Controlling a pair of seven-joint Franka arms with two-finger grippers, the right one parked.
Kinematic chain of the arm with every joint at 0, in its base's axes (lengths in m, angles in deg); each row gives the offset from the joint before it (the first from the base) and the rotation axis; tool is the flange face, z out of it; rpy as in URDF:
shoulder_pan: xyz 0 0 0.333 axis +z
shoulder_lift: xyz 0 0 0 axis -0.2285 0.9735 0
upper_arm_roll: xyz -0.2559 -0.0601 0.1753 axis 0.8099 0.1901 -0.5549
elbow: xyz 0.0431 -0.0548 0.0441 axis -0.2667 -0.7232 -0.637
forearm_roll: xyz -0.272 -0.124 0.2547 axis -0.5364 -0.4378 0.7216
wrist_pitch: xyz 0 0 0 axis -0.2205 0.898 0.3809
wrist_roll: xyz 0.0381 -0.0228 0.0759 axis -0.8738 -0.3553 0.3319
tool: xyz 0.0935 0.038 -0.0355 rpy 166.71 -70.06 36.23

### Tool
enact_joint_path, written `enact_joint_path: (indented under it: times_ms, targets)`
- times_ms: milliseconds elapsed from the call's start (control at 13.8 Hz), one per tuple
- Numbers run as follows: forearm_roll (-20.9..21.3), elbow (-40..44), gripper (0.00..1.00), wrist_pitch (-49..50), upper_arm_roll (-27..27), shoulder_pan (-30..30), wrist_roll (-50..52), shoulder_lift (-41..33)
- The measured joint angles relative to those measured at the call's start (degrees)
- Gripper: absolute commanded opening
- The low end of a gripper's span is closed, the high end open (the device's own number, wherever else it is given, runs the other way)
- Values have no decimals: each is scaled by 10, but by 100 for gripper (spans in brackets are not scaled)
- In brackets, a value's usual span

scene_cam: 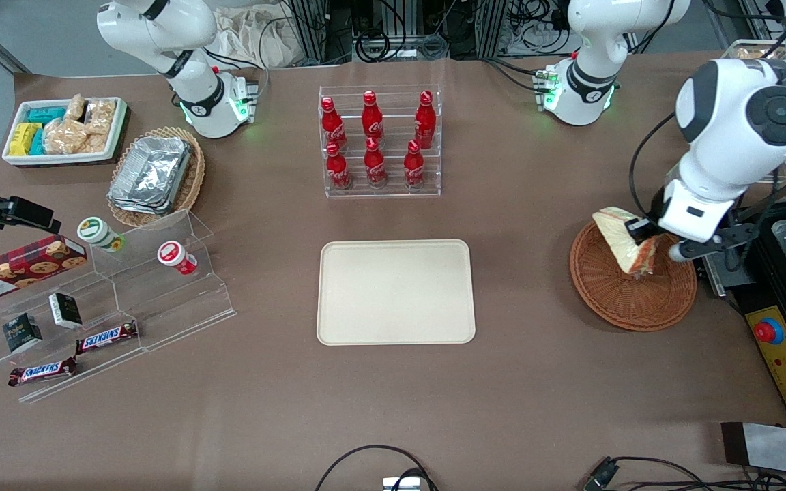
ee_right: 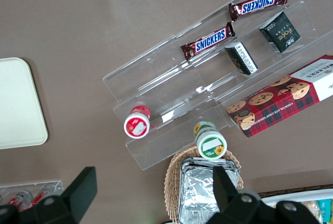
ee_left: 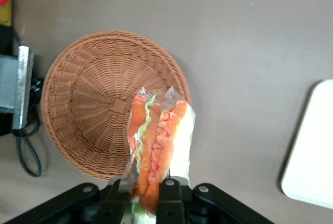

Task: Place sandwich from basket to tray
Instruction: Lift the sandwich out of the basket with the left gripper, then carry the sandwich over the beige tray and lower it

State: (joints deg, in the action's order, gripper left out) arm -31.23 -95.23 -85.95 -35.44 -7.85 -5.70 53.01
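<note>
Pincer: the left arm's black two-finger pincer [ee_left: 148,195] hangs above the basket, its fingers [ee_left: 170,203] clamped on the wrapped sandwich, one on each side.
Sandwich: a triangular wedge of pale white bread in clear wrap [scene_cam: 628,240], with orange and green filling along its cut edge [ee_left: 156,146]; it is lifted clear of the basket floor, tilted, over the basket's rim toward the tray.
Basket: a round, shallow, reddish-brown woven wicker basket [scene_cam: 611,300] lies on the tabletop at the working arm's end; nothing shows inside it in the wrist view [ee_left: 88,109].
Tray: a flat rectangular cream-beige tray with rounded corners [scene_cam: 395,291] lies at the middle of the brown tabletop [scene_cam: 516,382], well apart from the basket, bare.
Bottle rack: a clear acrylic stand of six red soda bottles [scene_cam: 378,140] stands farther from the front camera than the tray.
Stepped display: a clear acrylic stepped shelf [scene_cam: 161,286] with chocolate bars and small tubs sits toward the parked arm's end.
</note>
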Motion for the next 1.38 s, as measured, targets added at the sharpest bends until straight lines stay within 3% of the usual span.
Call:
enact_joint_path:
  times_ms: [796, 1086, 1376]
  targets:
    - [6, 35, 22, 22, 146, 0, -3, 19]
    - [31, 60, 23, 22, 201, 0, -3, 63]
    - [33, 97, 23, 21, 215, -14, 11, 115]
